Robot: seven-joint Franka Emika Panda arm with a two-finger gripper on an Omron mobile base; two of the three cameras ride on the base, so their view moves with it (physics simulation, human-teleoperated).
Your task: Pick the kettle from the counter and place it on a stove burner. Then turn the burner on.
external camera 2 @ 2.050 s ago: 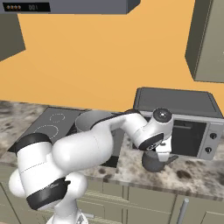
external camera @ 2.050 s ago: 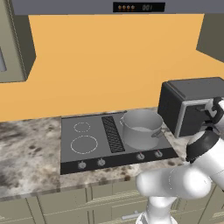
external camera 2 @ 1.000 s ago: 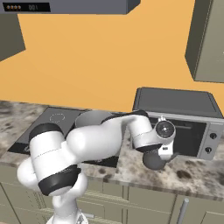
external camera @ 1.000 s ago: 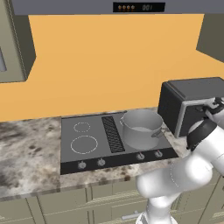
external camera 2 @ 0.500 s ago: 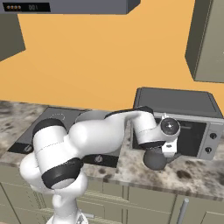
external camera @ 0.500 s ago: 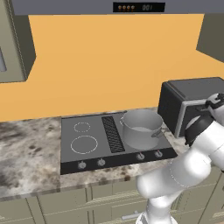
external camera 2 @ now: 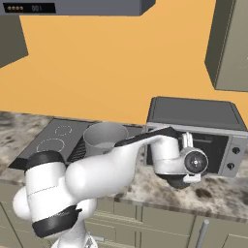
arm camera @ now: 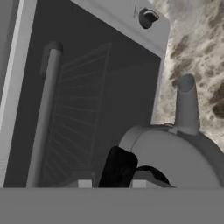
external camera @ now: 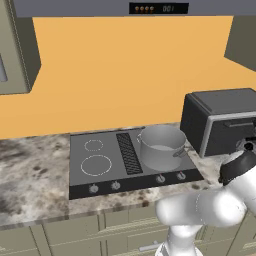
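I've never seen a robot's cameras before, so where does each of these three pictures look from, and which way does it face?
Left base view: behind the arm's left, looking forward and down at the stove, pot and microwave; white arm at lower right.
Right base view: behind its right, same counter; arm from lower left.
Hand view: on the hand, looking along the gripper at the kettle before the microwave door.
Both base views share stove, pot, microwave.

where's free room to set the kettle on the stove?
Left half of the stove is bare: the burner and the smaller ring behind it, bordered by the grille. Right half is crowded by the pot. The kettle sits by the microwave.
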